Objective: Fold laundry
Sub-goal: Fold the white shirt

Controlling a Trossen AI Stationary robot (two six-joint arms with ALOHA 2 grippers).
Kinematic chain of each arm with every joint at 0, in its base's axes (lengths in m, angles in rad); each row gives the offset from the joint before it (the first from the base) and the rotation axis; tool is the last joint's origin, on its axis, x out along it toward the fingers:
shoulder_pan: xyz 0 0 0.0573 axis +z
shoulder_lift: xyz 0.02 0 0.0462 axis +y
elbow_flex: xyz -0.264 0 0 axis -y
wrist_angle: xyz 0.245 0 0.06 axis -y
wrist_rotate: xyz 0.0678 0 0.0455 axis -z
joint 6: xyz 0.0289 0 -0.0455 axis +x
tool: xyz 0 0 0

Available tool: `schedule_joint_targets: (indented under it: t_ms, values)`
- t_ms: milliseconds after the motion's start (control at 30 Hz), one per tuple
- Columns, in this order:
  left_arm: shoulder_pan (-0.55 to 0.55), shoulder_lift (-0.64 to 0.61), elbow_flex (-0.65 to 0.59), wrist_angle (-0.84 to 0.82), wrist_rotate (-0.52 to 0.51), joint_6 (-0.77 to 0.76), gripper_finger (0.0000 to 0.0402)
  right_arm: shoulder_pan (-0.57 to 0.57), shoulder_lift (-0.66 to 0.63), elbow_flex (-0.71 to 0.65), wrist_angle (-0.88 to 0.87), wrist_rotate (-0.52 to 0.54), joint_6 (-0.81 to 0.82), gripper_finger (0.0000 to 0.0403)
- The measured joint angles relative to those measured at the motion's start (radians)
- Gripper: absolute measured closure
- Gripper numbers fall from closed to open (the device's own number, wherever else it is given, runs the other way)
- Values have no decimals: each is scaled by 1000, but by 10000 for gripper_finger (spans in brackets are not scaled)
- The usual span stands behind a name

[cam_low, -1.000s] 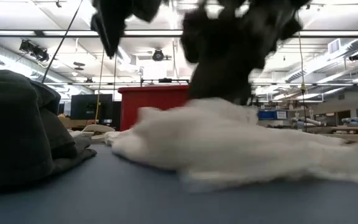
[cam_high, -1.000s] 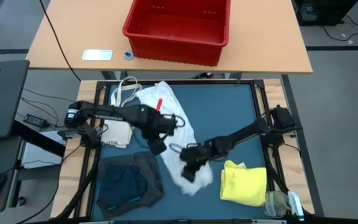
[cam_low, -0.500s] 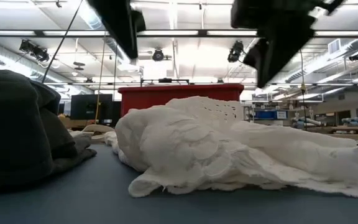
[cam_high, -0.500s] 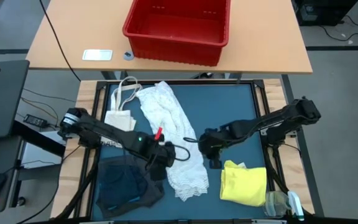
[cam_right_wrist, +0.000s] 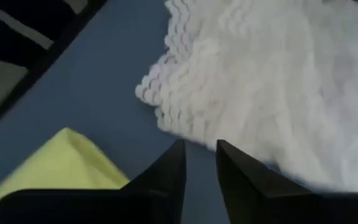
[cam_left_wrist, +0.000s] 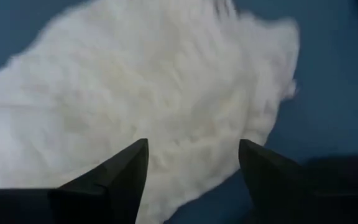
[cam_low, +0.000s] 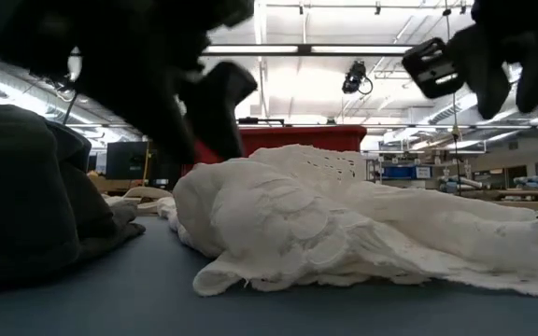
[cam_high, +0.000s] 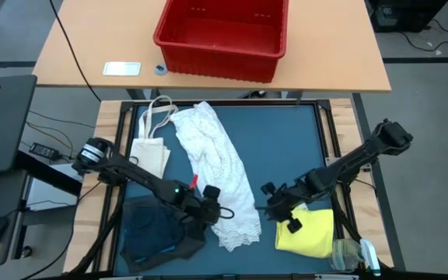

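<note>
the white garment (cam_high: pixel 216 175) lies in a long strip on the blue table (cam_high: pixel 286 144), running from near the far edge toward the near edge, a little left of the middle. the dark garments (cam_high: pixel 162 225) sit bunched at the near left corner, and the yellow garment (cam_high: pixel 308 229) lies folded near the near right corner. a cream tote (cam_high: pixel 151 152) rests by the left edge, just beside the white garment's far end, and a clear plastic item (cam_high: pixel 348 253) sits at the near right corner, touching the yellow one.

the left gripper (cam_high: pixel 208 210) hangs at the white garment's near left side, between it and the dark pile. its wrist view shows what the high view hides: the fingers (cam_left_wrist: pixel 120 177) stand apart over the white cloth (cam_left_wrist: pixel 135 106) with nothing between them, so it is released.

the right gripper (cam_high: pixel 280 210) sits between the white garment's near end and the yellow one. its wrist view shows the fingers (cam_right_wrist: pixel 169 171) nearly together with a slim gap over bare table, the lacy edge (cam_right_wrist: pixel 247 81) and a yellow corner (cam_right_wrist: pixel 61 162) beyond; it grasps nothing.

only the low view shows the white garment (cam_low: pixel 344 229) heaped up, the dark pile (cam_low: pixel 35 196) at the side, and a red bin (cam_low: pixel 278 140) behind. the high view places that bin (cam_high: pixel 222 35) on a wooden table beyond.
</note>
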Motion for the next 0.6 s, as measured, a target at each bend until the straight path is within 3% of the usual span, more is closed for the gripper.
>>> schedule_joint_targets:
  t_ms: [100,267,433,600]
  values:
    - [-9,39,-6,-6,1,69,141,14,37,-52,113,-3,-97,280]
    - [-39,87,1,35,2,186,140,30,128,-60,130,16,-231,206]
    - [-49,133,1,88,-6,230,145,30,211,-56,205,149,-403,133]
    - [-43,170,2,157,-5,233,182,-12,304,-53,286,96,-444,112]
